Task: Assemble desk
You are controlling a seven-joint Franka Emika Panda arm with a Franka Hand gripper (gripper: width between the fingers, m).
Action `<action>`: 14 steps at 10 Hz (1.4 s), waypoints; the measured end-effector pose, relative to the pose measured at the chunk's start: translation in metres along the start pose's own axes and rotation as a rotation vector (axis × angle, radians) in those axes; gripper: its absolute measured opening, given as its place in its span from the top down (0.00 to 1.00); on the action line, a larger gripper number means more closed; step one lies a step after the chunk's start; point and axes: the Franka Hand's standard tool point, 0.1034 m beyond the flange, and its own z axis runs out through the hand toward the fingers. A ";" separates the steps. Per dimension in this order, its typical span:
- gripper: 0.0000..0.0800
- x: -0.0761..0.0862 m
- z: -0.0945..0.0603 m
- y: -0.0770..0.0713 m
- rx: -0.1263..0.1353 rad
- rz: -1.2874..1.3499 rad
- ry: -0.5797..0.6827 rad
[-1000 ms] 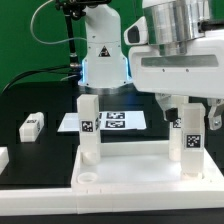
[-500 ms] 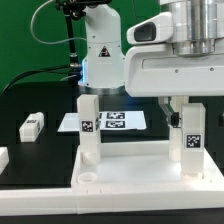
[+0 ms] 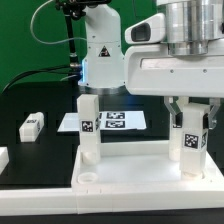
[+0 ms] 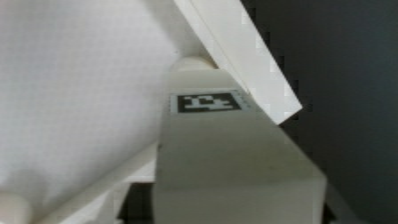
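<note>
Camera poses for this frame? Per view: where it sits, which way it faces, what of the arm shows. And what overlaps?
Exterior view: off the arm, facing the robot's base across the tabletop; shows the base, the wrist and the pincer astride the leg on the exterior view's right.
Wrist view: on the wrist, looking closely along a tagged leg onto the tabletop; the pincer's dark finger pads show at the bottom edge, either side of the leg.
Shared: the tabletop and, most likely, that same leg.

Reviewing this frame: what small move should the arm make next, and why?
Likely twist the wrist to screw in the leg on the exterior view's right. The gripper sits over its top, and it stands upright in a corner of the tabletop; whether it is fully seated is not visible.
</note>
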 end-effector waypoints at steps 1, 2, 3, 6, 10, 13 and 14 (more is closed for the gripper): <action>0.63 0.001 0.001 0.002 -0.001 0.163 0.003; 0.63 0.003 0.001 0.003 0.002 0.296 0.004; 0.63 0.004 0.002 0.006 0.020 0.492 -0.014; 0.63 0.004 0.001 0.011 0.036 0.862 -0.047; 0.36 0.003 0.003 0.011 0.034 0.834 -0.046; 0.20 -0.007 0.002 0.003 0.043 0.354 -0.047; 0.19 -0.006 0.002 0.004 0.043 0.292 -0.043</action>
